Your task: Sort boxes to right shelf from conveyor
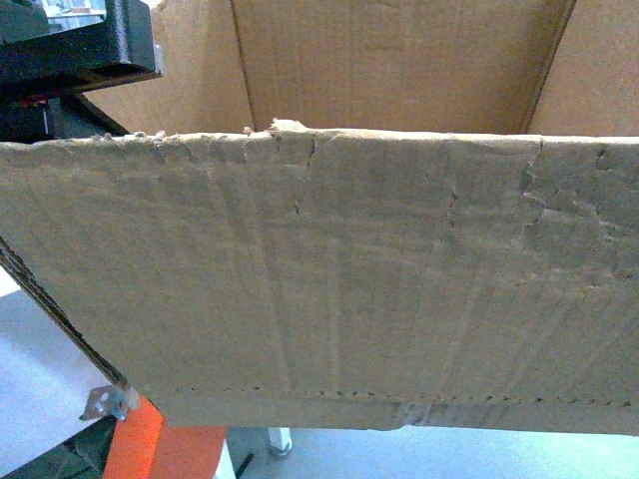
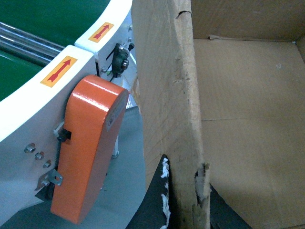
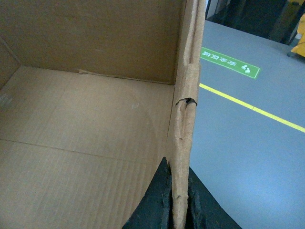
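Note:
A large brown cardboard box (image 1: 319,269) with ragged torn top edges fills the head view, open side up and empty inside. In the left wrist view my left gripper (image 2: 187,176) is shut on the box's left wall (image 2: 167,95), one black finger outside and one inside. In the right wrist view my right gripper (image 3: 177,168) is shut on the box's right wall (image 3: 186,109) in the same way. The green conveyor (image 2: 28,19) with its white rim (image 2: 57,81) lies left of the box. The right shelf is out of view.
An orange cover (image 2: 90,143) hangs on the conveyor's side, close to the box's left wall, and shows below the box (image 1: 150,444). Grey floor with a yellow line (image 3: 252,107) and a green sign (image 3: 228,62) lies to the right. A dark frame (image 1: 90,40) stands at top left.

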Controlling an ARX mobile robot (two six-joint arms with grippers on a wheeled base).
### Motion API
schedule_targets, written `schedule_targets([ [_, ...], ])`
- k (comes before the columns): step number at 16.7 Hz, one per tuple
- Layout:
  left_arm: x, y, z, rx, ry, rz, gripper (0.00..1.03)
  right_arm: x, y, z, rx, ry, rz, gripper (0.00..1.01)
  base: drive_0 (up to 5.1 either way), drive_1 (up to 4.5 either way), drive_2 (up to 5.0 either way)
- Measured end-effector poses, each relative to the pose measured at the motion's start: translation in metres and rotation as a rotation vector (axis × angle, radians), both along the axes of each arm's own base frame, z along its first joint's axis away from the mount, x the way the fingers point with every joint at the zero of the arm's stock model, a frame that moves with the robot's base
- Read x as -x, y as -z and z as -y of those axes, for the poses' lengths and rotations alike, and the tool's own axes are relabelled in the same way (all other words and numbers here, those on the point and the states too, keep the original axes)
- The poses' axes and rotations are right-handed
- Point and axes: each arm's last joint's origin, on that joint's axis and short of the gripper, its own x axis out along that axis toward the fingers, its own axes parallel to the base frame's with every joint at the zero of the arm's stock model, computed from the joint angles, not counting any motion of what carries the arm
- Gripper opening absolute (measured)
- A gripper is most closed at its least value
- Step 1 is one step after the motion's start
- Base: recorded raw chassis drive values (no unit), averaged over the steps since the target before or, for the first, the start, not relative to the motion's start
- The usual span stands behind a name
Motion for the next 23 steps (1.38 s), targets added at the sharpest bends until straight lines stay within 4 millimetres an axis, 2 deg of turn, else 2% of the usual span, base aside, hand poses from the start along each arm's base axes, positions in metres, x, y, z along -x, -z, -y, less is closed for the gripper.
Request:
schedule_targets([
  [23,0.0,0.0,0.0,0.0,0.0,0.0,0.04,0.0,0.0,0.0,0.0,0.0,0.0,0.03,0.0,0.0,0.0],
])
